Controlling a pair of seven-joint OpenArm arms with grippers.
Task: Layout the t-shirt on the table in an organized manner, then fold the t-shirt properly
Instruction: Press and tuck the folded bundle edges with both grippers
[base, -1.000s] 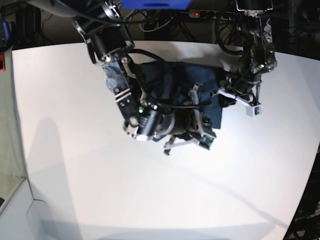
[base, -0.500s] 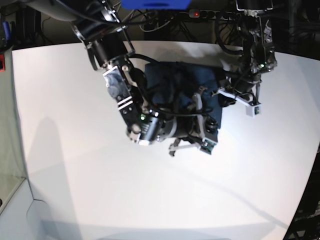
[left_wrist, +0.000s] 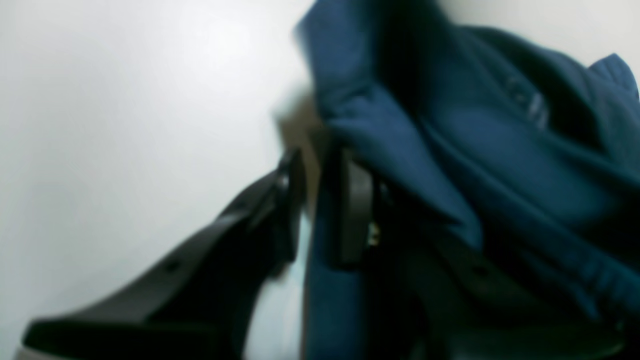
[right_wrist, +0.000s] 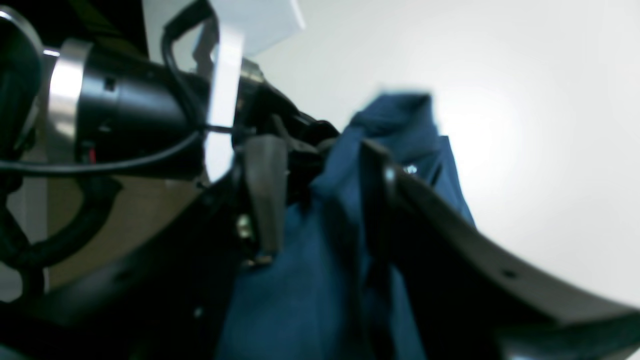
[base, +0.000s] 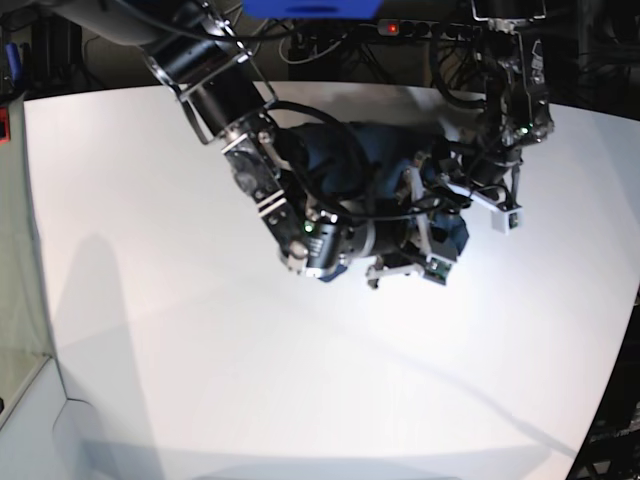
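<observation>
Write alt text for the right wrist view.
Close up, navy t-shirt cloth bunches between the right gripper's two dark fingers, which stand apart around the fold. The white table fills the background at right, and the other arm's black housing with cables sits at upper left.

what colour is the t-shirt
Dark navy blue, plain; the t-shirt shows best in the left wrist view.

The right arm reaches in low from the counter's far edge toward its middle, its right gripper (right_wrist: 320, 200) with jaws apart, navy cloth between them. The left arm hangs down steeply at the far edge; its left gripper (left_wrist: 322, 200) has jaws pinched on cloth.
</observation>
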